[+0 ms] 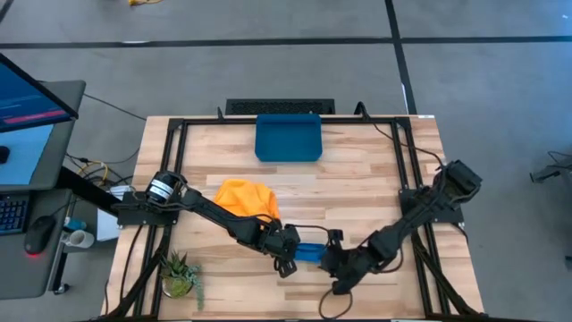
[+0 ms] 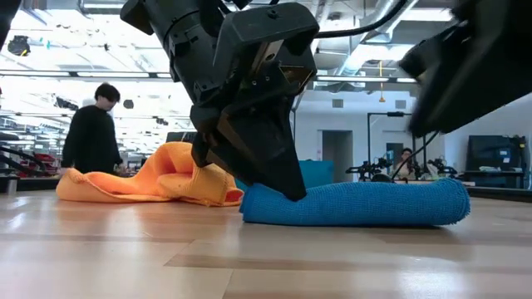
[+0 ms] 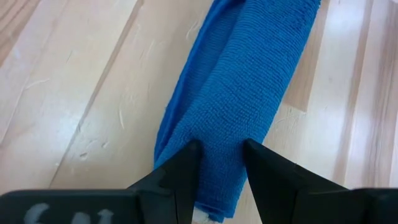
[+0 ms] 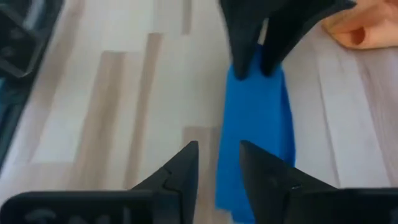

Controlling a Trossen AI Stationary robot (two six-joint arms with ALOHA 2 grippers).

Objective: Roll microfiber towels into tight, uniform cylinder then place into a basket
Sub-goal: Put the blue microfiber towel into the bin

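I have the blue towel (image 1: 308, 253) rolled at six o'clock, my left gripper (image 3: 222, 163) pinching one end, my right gripper (image 4: 219, 163) narrow and empty; orange towel (image 1: 244, 199) unrolled, basket (image 1: 288, 139) at twelve o'clock holds nothing.

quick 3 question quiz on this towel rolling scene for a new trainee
1. True or false: the blue towel lies rolled on the table.
2. Which gripper's fingers straddle one end of the blue roll? A) left gripper B) neither
3. Fill in: the yellow-orange towel lies ____ the basket.

Key:
1. True; it is a low cylinder on the wood.
2. A; in the left wrist view its fingers stand either side of the roll's end. The right gripper is at the other end.
3. Outside; it sits crumpled on the table, and no towel is in the basket.
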